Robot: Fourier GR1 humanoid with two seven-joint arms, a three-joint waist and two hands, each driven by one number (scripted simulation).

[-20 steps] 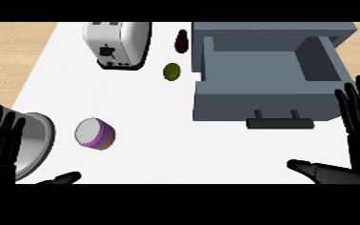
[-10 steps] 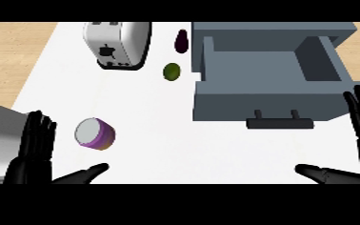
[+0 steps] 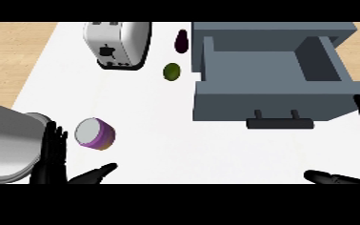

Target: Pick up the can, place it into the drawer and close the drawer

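1. The white counter (image 3: 175, 143) is bright and evenly lit from edge to edge, with no patch of glare on it.
2. Light appears to fall from above: things on the counter throw only faint, soft shadows close beneath them.
3. The open drawer (image 3: 267, 102) shows the strongest shading. Its floor is mid grey, and its inner right wall is darker.
4. The toaster (image 3: 116, 43) has a soft sheen, pale on its broad face and grading to grey along its right side.
5. The can (image 3: 95, 133) has a pale lid and a darker purple side.
6. The black left hand (image 3: 51, 169) shows only faint grey highlights along its fingers (image 3: 49, 143).
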